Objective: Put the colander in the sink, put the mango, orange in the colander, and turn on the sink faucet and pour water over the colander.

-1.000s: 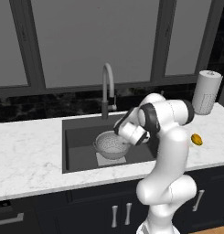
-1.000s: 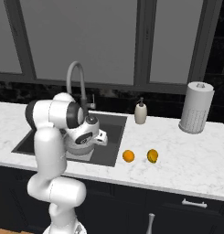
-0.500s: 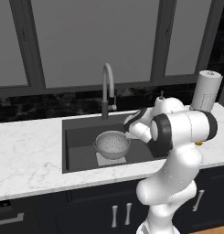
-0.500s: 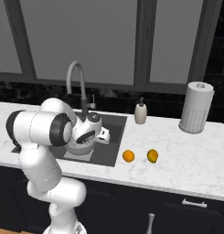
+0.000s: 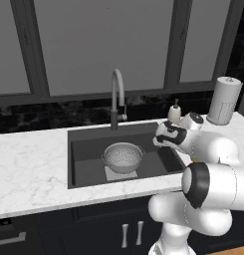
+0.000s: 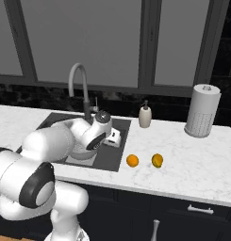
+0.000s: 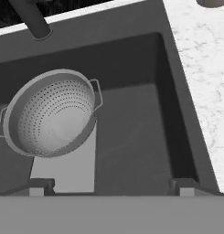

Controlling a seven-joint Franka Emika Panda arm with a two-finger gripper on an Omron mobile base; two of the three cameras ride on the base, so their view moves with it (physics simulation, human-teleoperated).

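Note:
The silver perforated colander (image 5: 123, 156) stands upright and empty on the lighter patch in the dark sink (image 5: 85, 160). In the hand view the colander (image 7: 51, 112) lies left of centre, and my gripper (image 7: 111, 187) hangs open and empty over the bare right half of the sink (image 7: 138, 137). My gripper (image 5: 163, 142) is above the basin's right side, apart from the colander. The orange (image 6: 132, 160) and the yellower mango (image 6: 157, 160) rest side by side on the counter right of the sink. The grey gooseneck sink faucet (image 5: 117, 95) rises behind the basin.
A beige soap dispenser (image 6: 145, 116) stands behind the sink's right corner. A white paper towel roll (image 6: 202, 111) stands at the back right. White marble counter (image 5: 29, 169) runs along both sides of the basin. Dark windows back the counter.
My arm has swung right and drawn away from the colander, which stays in the sink. The jaws stay open.

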